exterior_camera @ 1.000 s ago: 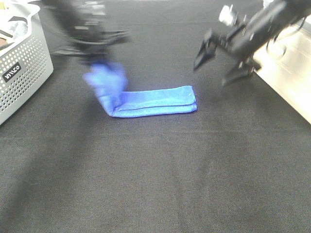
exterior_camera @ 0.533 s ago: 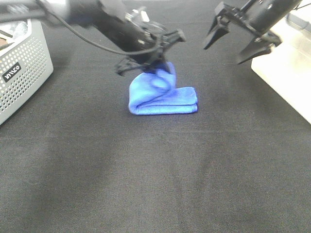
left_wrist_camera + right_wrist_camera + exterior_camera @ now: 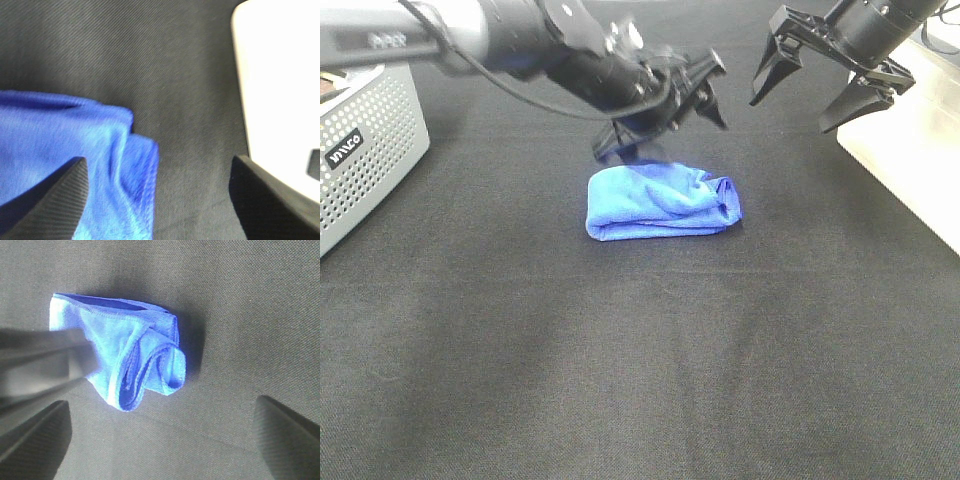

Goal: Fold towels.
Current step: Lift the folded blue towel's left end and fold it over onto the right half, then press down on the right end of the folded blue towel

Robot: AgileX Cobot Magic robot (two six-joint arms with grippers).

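The blue towel (image 3: pixel 662 203) lies on the black desk (image 3: pixel 620 400), toward its far side and roughly midway across, gathered into a short, thick bundle of several layers. The left tool (image 3: pixel 665 115) hovers just above the towel's far edge with its jaws apart and nothing between them; the left wrist view confirms this, showing both fingers spread with cloth and bare desk visible in the gap. The right tool (image 3: pixel 807 90) hangs raised near the far right of the desk, jaws likewise wide apart and empty, well apart from the towel. Judged from how the cloth lies, the main folds appear to be in place, since the towel is compact and free of both tools. The result is not tidy: in the right wrist view the upper layers at one end curl into a loose loop rather than lying flat, and the edges do not line up. What probably remains is to press or square up that end. A grey perforated basket (image 3: pixel 370 140) stands at the left edge of the desk; its contents are too unclear to say whether further towels await folding.
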